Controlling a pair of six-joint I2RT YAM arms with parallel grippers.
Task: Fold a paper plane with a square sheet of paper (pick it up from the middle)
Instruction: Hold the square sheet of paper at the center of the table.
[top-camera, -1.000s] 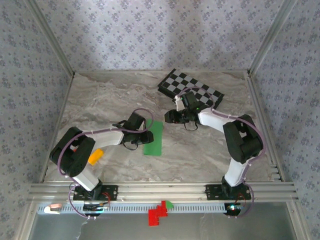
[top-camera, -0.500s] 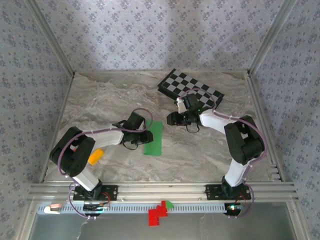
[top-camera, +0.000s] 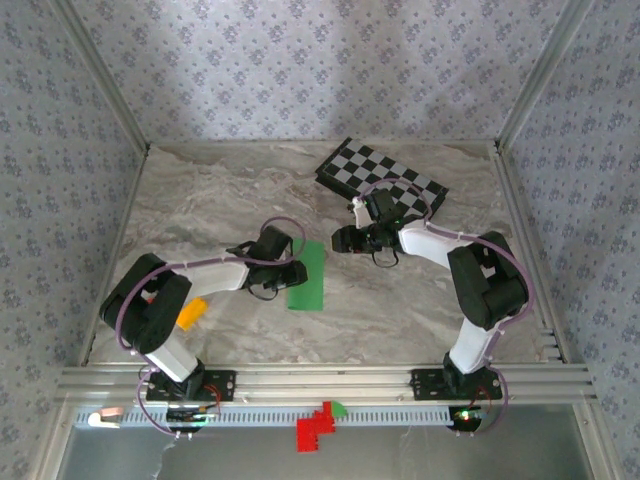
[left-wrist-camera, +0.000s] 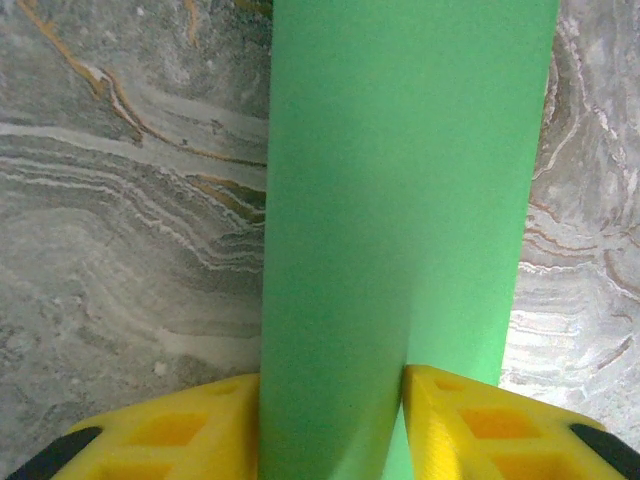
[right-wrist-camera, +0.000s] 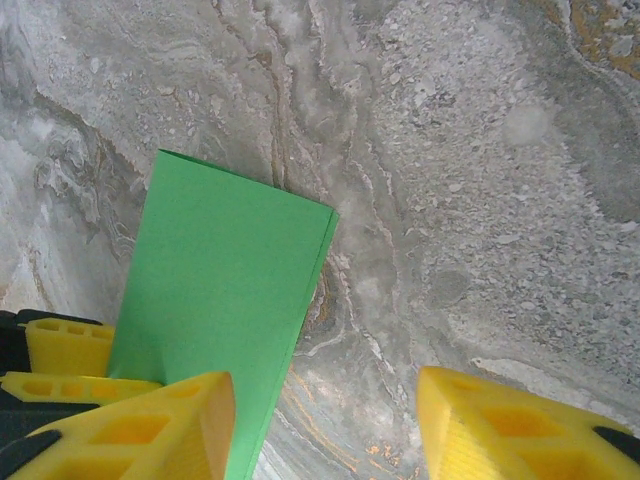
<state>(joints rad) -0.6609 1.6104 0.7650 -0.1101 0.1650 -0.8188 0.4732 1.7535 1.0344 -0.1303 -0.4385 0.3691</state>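
Paper, bright green and folded into a long strip: this is the square sheet of paper (top-camera: 307, 277). It lies on the marble surface (top-camera: 200, 200), on the near side of the checkerboard (top-camera: 385, 178) and a little to its left. The left jaws are pinched on the strip's left edge, with green paper filling the gap between the two yellow fingers (left-wrist-camera: 170, 435). The right jaws hang between the checkerboard and the paper, spread apart and holding nothing. The strip's far corner sits just beside one finger.
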